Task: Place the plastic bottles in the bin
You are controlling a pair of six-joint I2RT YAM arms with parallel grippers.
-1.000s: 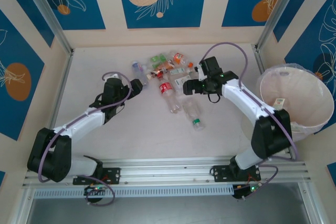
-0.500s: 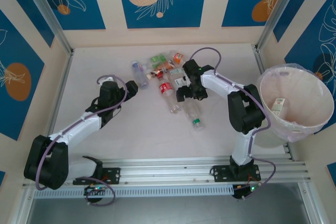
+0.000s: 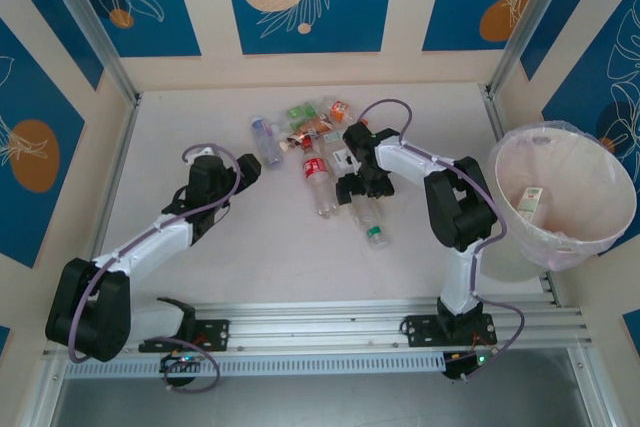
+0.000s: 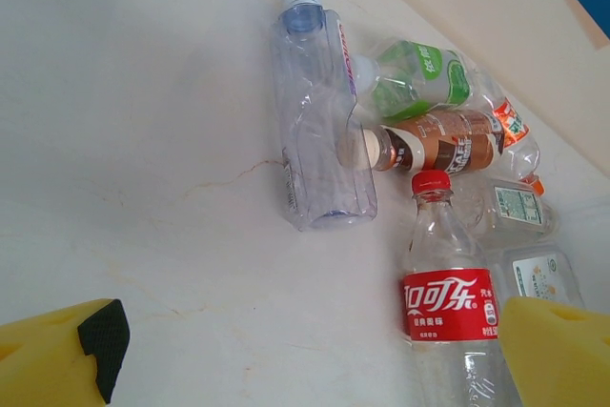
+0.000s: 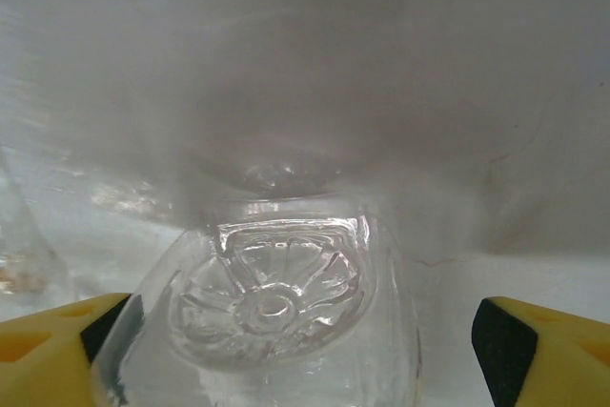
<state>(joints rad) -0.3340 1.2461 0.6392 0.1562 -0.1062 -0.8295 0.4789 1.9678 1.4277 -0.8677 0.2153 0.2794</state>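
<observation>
Yellow pads [image 5: 52, 345] of the right gripper [image 3: 357, 190] stand apart, one on each side of the base of a clear bottle [image 3: 368, 217], and do not look to be pressing it. That bottle's long axis runs away from the gripper toward the near edge, green cap farthest. The bin [image 3: 592, 219] sits well off to the right, with bare table [image 3: 200, 117] between, and the right arm is the nearer one. The left gripper [image 3: 255, 169], jaws wide, hovers left of the pile of bottles [image 3: 315, 132], with a red-labelled bottle [image 4: 446, 304] near one pad.
</observation>
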